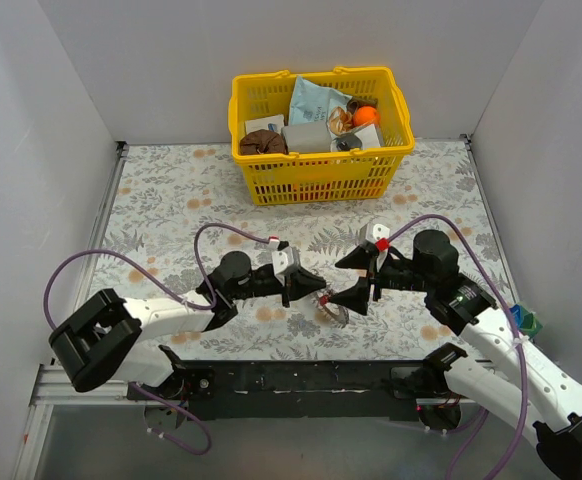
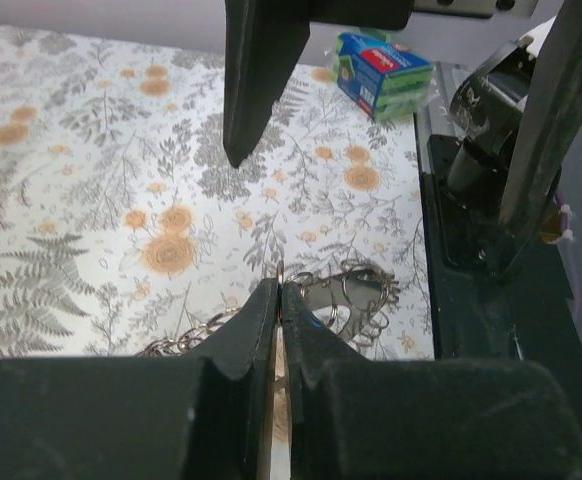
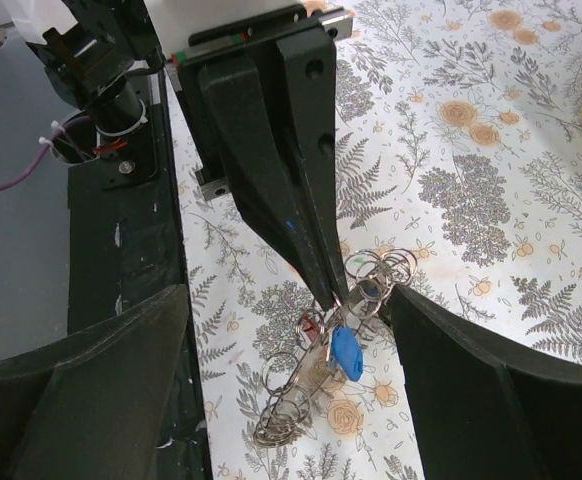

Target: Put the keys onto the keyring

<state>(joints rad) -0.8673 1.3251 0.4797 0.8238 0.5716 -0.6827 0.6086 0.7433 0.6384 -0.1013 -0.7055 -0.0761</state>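
Observation:
My left gripper (image 2: pixel 279 290) is shut on the thin edge of a metal ring, which I take for the keyring (image 2: pixel 280 272), and holds it well above the tablecloth. Wire rings (image 2: pixel 363 292) hang from it. In the right wrist view the left fingers (image 3: pixel 296 190) pinch the bunch. A blue-headed key (image 3: pixel 346 352) dangles below, a red key head (image 3: pixel 308 322) is beside it, and more rings (image 3: pixel 289 405) hang with the bunch. My right gripper (image 3: pixel 291 300) is open, one finger on each side of the bunch, touching nothing. In the top view the grippers (image 1: pixel 313 286) (image 1: pixel 357 278) face each other.
A yellow basket (image 1: pixel 316 178) of packets stands at the back centre. A small green and blue box (image 1: pixel 524 322) lies at the right table edge, also in the left wrist view (image 2: pixel 383 72). The black base rail (image 1: pixel 301 375) runs along the near edge.

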